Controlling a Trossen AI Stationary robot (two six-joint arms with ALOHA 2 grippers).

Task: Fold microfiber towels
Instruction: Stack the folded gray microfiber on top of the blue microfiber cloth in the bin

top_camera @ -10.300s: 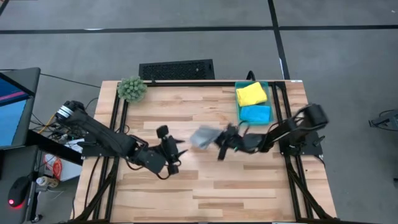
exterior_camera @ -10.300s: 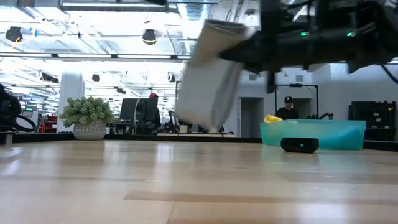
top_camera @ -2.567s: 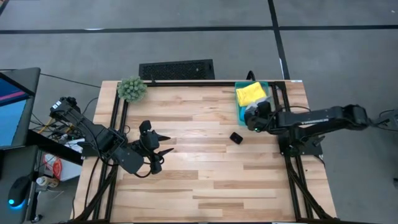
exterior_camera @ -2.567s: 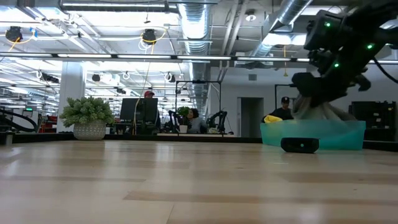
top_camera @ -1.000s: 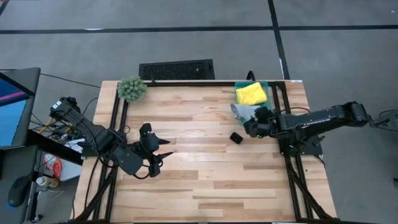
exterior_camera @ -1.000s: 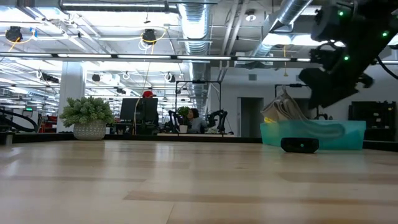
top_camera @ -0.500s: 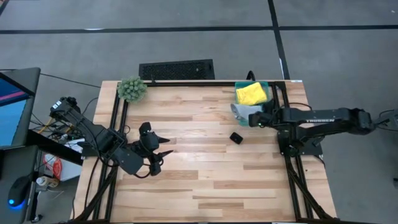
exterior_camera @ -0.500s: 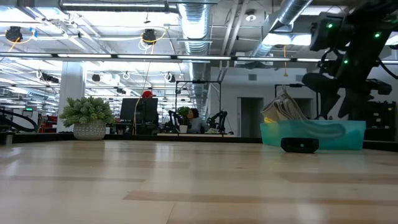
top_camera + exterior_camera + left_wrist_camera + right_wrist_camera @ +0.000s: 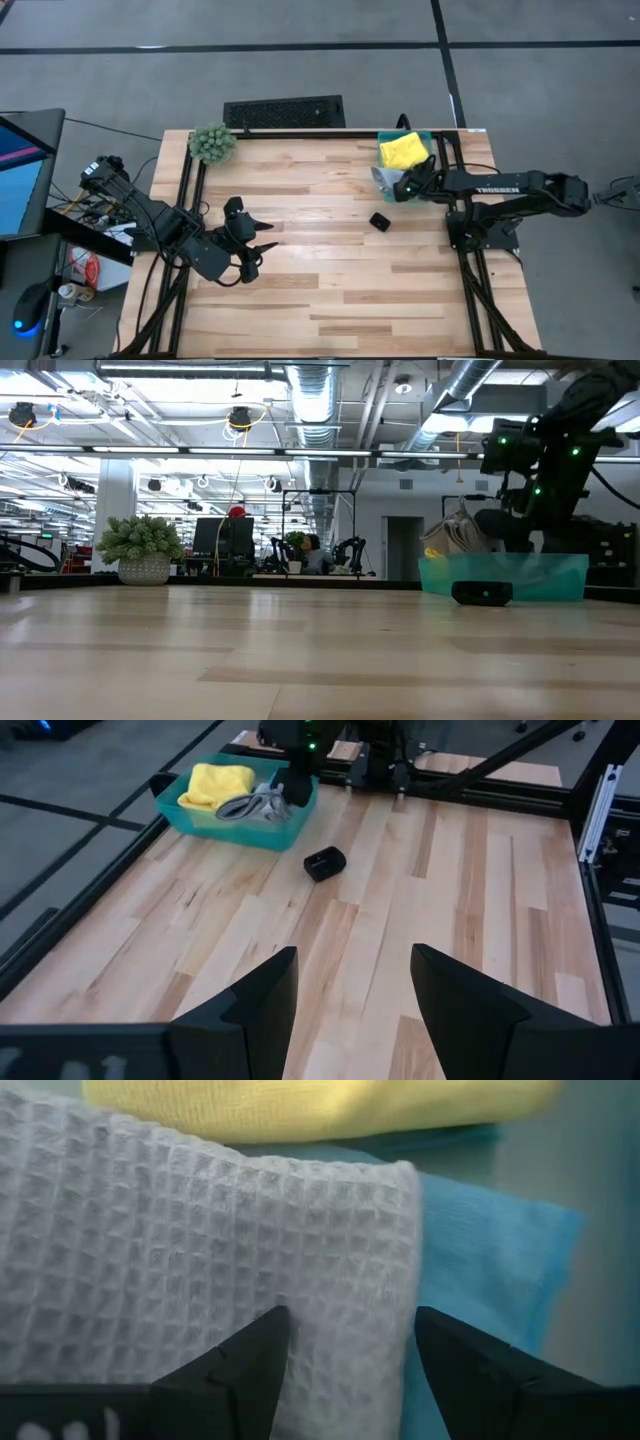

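A teal bin (image 9: 432,160) at the table's far right holds a folded yellow towel (image 9: 402,150), a blue towel (image 9: 490,1270) and a pale grey waffle towel (image 9: 200,1250). The grey towel lies rumpled on top, and part of it (image 9: 455,535) rises above the bin's rim. My right gripper (image 9: 403,187) hangs open over the bin, pointing steeply down. Its fingers (image 9: 240,1370) are close over the grey towel near its edge. My left gripper (image 9: 255,240) waits open above the table's left middle, holding nothing. My right gripper comes down at the grey towel's top layer (image 9: 330,1280) from above, near the towel's edge beside the blue towel. Its fingers are spread. I cannot tell whether the fingertips touch the cloth.
A small black block (image 9: 379,221) lies on the wood just left of the bin's near end. A fuzzy green plant (image 9: 212,143) stands at the far left corner. Bare wood stretches between the two arms and across the near half of the table.
My right gripper has swung from above the table's middle rightward to the bin. It now stands over the bin, and it has sunk and rolled on the way. Its fingers have opened. The grey towel has been carried from above the table into the bin.
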